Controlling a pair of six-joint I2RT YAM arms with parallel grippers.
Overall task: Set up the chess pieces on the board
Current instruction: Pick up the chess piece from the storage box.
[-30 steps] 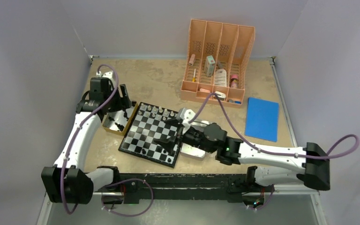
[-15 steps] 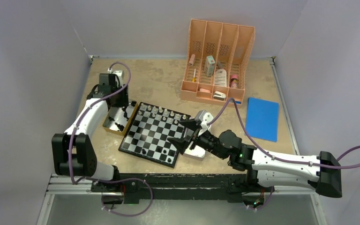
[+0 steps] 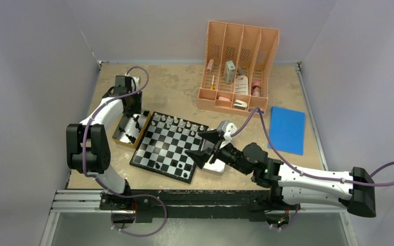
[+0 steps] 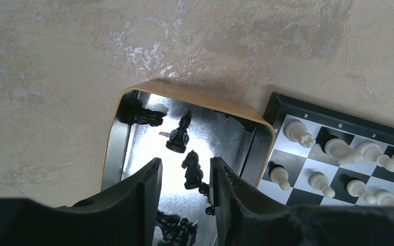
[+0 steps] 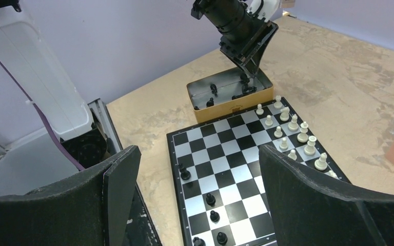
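Here the left gripper [image 4: 184, 164] hangs over an open tin [image 4: 195, 95] that sits on the counter [image 3: 174, 92], touching the board's [image 3: 170, 149] left edge. Its fingers stand partly apart, released, with a black knight [image 4: 191, 168] on its side in the gap between their tips. Whether either finger touches the knight I cannot tell. More black pieces lie in the tin: one on its side just beyond the knight, one on its side [image 4: 146, 117] by the far wall, and a cluster [image 4: 177, 228] near the fingers.

The right gripper [image 3: 195, 144] hovers at the board's right edge, its jaws spread wide and grasping nothing.

On the board, white pieces [image 3: 172, 122] fill much of the two far rows. A few black pieces [image 5: 213, 207] stand scattered on the near side, apart from one another. Only white pieces stand at the far left corner.

A peach organizer [image 3: 238, 66] stands at the back of the counter, and a blue pad [image 3: 286, 129] lies to the right, well apart from the board.
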